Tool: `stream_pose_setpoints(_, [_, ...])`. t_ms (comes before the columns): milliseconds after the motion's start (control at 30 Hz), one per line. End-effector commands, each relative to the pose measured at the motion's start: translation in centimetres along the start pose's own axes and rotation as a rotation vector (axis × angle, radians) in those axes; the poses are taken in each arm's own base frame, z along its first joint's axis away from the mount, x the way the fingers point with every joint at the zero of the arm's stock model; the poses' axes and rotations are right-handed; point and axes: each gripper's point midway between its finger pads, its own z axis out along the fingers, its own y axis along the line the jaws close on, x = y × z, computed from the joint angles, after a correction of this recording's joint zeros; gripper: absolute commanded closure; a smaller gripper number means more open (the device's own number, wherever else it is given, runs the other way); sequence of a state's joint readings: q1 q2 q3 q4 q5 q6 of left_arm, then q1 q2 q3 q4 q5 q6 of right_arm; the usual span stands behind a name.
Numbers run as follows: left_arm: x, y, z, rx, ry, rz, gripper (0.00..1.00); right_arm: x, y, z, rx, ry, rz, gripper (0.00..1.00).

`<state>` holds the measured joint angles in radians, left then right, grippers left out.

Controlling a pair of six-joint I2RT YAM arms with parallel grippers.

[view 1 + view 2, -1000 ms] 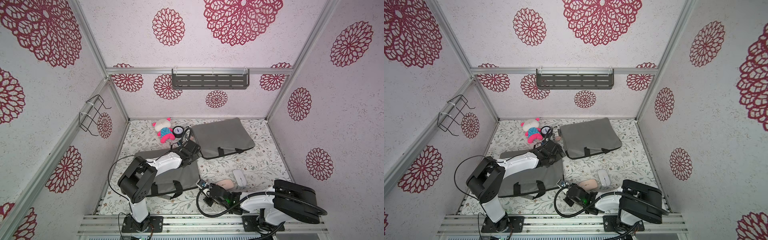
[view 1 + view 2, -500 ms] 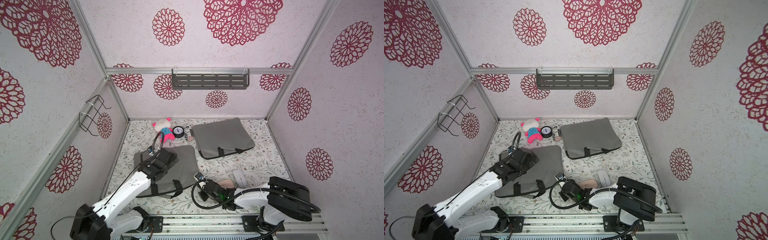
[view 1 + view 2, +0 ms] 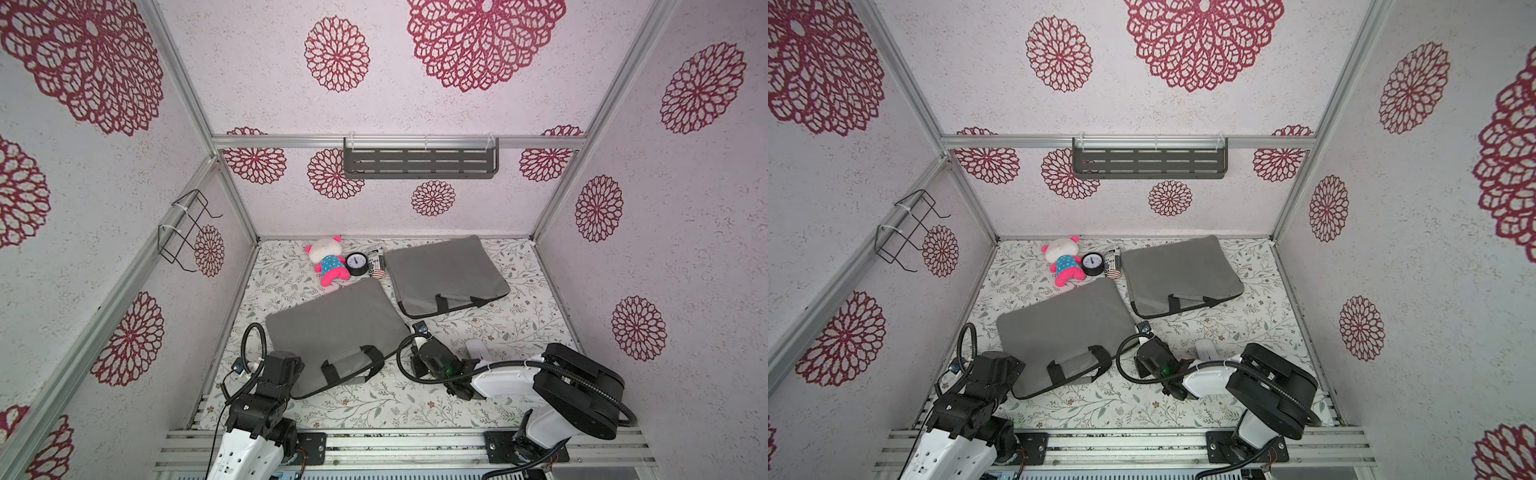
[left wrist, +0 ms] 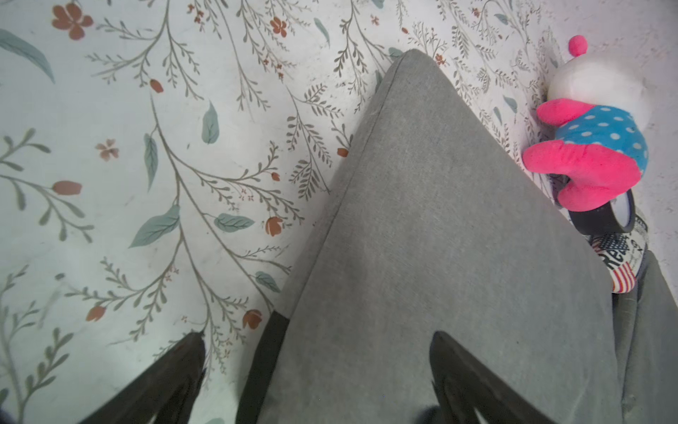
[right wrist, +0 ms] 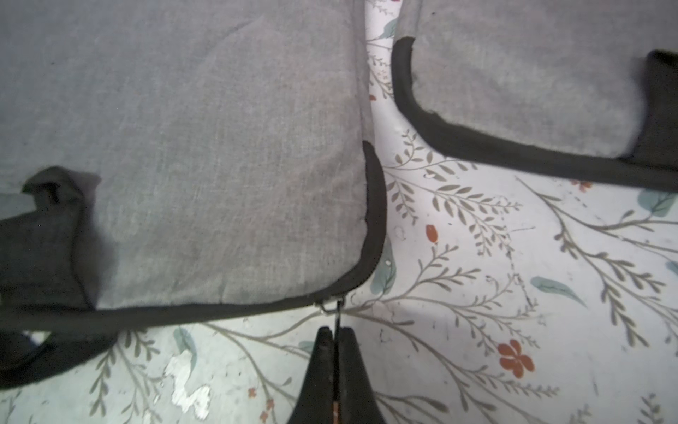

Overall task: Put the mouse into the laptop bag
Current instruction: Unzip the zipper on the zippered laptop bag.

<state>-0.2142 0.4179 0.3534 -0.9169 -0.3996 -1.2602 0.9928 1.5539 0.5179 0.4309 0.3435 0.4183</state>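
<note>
Black fingers of the right tool (image 5: 334, 339) are clamped together on the zipper pull (image 5: 338, 316) at the corner of the nearer laptop bag (image 5: 183, 147). We find the white mouse (image 3: 477, 348) lying on the counter (image 3: 374, 399) just beside that arm's wrist, behind the tool and outside the bag. The left tool (image 4: 317, 336) stands wide, holding nothing, one finger over the counter and one over the bag's other end.
</note>
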Motion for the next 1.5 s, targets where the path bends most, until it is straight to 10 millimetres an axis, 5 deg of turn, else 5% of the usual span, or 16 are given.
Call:
stream_pose_setpoints(0, [0.7, -0.3, 0.8, 0.019, 0.028, -0.001, 0.02, -1.0, -1.8, 0.7, 0.075, 0.000, 0.067, 1.00])
stream_pose_setpoints(267, [2.5, -2.7, 2.9, 0.027, 0.138, 0.043, 0.02, -1.1, -2.1, 1.0, 0.092, 0.008, 0.063, 1.00])
stream_pose_setpoints(667, [3.0, -4.8, 4.6, 0.020, 0.183, 0.035, 0.44, 0.2, 1.0, 1.2, -0.006, 0.059, -0.035, 1.00])
stream_pose_setpoints(1067, [2.9, -5.7, 4.6, 0.044, 0.187, 0.025, 0.51, 0.9, 10.1, -0.5, -0.198, 0.039, -0.177, 1.00])
stream_pose_setpoints(1467, [3.3, -7.3, 4.3, 0.089, 0.232, 0.019, 0.52, 2.2, 21.6, -1.1, -0.390, 0.062, -0.288, 1.00])
